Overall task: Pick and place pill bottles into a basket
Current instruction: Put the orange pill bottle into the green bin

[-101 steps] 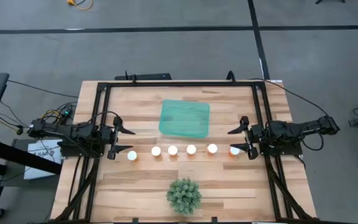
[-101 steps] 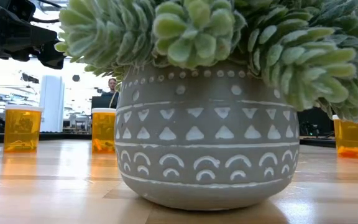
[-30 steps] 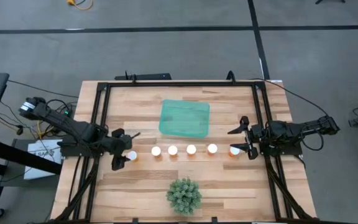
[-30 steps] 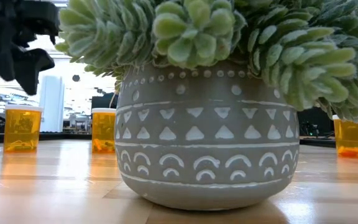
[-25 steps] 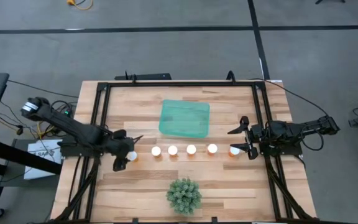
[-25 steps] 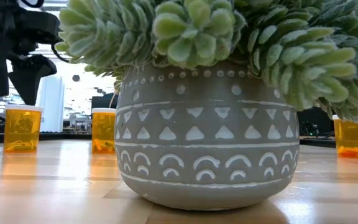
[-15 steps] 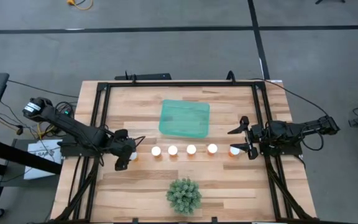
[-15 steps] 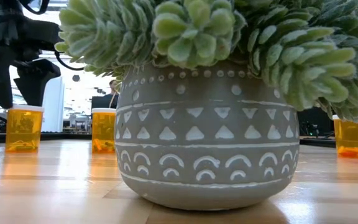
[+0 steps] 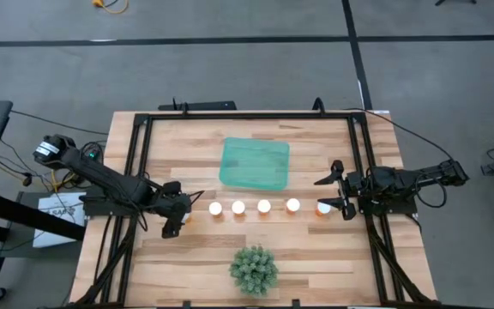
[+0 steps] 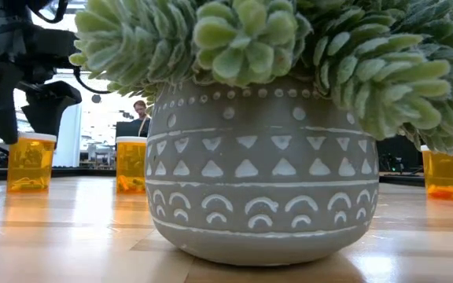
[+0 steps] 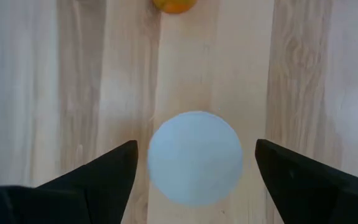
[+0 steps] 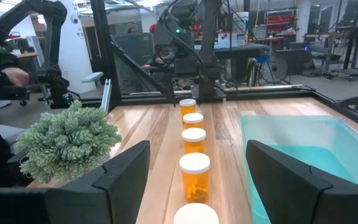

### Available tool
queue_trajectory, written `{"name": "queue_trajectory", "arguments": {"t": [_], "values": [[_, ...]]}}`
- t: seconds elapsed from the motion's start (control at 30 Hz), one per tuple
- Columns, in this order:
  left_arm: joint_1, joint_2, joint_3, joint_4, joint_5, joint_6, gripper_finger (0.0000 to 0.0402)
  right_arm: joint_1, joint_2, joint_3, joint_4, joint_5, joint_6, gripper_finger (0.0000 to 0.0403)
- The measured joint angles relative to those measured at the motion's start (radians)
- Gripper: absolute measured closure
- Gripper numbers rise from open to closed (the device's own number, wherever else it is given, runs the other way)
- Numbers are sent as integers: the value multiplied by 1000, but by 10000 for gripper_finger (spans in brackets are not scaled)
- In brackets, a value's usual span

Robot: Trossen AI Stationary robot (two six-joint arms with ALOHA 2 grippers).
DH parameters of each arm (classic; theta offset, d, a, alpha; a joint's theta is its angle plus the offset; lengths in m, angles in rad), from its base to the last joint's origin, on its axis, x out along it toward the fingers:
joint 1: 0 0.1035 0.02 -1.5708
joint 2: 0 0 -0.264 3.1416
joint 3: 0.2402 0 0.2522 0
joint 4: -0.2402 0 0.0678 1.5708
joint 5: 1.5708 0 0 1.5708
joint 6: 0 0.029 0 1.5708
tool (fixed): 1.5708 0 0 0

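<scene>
Six amber pill bottles with white caps stand upright in a row across the table's middle; the second from the left (image 9: 216, 208) and the others to its right show plainly. My left gripper (image 9: 180, 216) points down, open, over the leftmost bottle (image 11: 194, 157), one finger on either side of its cap without touching it. The low view shows the left gripper (image 10: 23, 110) just above that bottle (image 10: 30, 161). My right gripper (image 9: 339, 193) is open, level, beside the rightmost bottle (image 9: 322, 207), touching nothing. The teal basket (image 9: 255, 164) lies beyond the row.
A potted spiky green plant (image 9: 254, 269) stands near the table's near edge and fills the low view (image 10: 262, 169). A black frame (image 9: 247, 114) runs around the table. A person (image 10: 141, 108) shows far behind the table.
My left gripper has gone toward the table's near edge and down, over the leftmost bottle, its fingers now on either side of the cap. The fingers stay open. The bottles have not moved.
</scene>
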Motion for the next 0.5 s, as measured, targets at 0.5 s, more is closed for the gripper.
{"name": "queue_trajectory", "arguments": {"t": [0.5], "values": [[0, 94, -2, 17, 8, 18, 88, 0, 0, 0, 1, 1, 0, 143]]}}
